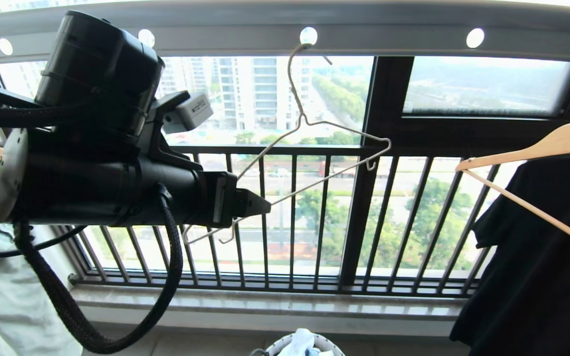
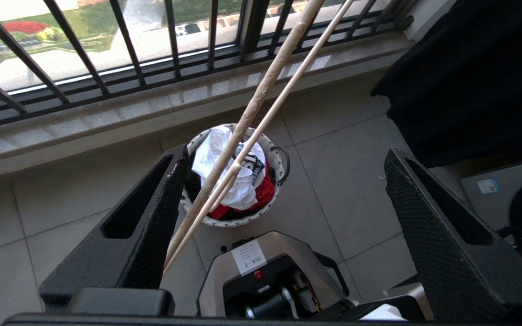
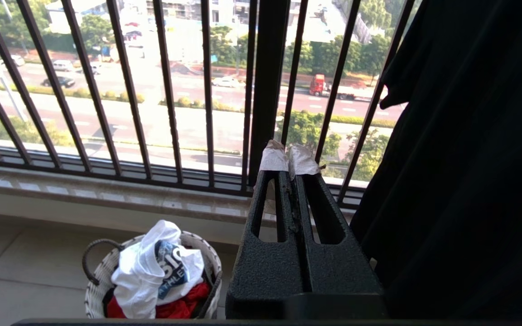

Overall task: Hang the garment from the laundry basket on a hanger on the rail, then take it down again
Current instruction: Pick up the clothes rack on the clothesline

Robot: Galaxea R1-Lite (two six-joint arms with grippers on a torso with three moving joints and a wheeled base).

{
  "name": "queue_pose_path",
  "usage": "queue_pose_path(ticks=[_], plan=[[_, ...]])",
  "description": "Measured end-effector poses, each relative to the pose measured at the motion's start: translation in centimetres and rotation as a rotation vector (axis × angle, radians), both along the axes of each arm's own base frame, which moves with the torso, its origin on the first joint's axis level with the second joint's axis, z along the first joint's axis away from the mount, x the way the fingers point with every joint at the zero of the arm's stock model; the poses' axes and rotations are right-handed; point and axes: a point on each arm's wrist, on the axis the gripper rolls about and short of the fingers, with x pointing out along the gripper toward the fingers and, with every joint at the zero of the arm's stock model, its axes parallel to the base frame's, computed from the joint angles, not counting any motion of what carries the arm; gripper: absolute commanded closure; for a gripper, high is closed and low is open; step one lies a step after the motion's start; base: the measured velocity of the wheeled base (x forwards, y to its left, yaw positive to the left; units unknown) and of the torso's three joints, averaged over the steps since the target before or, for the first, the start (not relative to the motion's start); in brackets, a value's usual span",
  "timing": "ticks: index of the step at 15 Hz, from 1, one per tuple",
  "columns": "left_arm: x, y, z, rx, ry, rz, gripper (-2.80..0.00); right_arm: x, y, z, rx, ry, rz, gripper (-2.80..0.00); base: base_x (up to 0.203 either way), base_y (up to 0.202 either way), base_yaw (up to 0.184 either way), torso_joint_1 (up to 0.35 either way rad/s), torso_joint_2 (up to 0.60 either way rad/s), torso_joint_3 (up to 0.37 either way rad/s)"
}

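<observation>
While the hanger [image 1: 314,148] hangs bare and tilted by its hook from 1 of the round holes in the rail [image 1: 394,29], the left claw [image 1: 253,205] is raised beside its lower end. In the left wrist view this claw's jaws stand wide apart and the hanger's thin bars run between them, close to 1 finger [image 2: 161,213]; whether they touch it cannot be told, and nothing is clamped. The garment [image 3: 152,267] lies crumpled on top of the laundry basket [image 3: 102,276], its dark lettered print facing up, with a red cloth [image 3: 179,305] under it. The basket stands on the tiled floor [image 2: 61,203] just inside the black balcony railing [image 1: 290,222]. The right claw [image 3: 290,158] is low near the railing, its 2 fingers pressed together on nothing, with white tape at the tips. To its right a black shirt [image 1: 537,257] hangs on a wooden hanger [image 1: 552,148].
</observation>
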Motion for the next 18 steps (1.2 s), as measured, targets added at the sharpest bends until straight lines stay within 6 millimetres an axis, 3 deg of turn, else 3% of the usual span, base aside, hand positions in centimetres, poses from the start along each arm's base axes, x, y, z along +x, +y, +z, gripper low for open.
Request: queue_pose_path(ticks=[7,18], plan=[[0.9,0.0,-0.7,0.002,0.023,-0.033,-2.80,0.0,0.0,0.0,0.000,0.000,0.000,0.00,0.000,0.000,0.000,0.000,0.00,0.000],[2.2,-0.9,-0.4,-0.020,-0.084,-0.030,-2.80,0.0,0.0,0.0,0.000,0.000,0.000,0.00,0.000,0.000,0.000,0.000,0.00,0.000]])
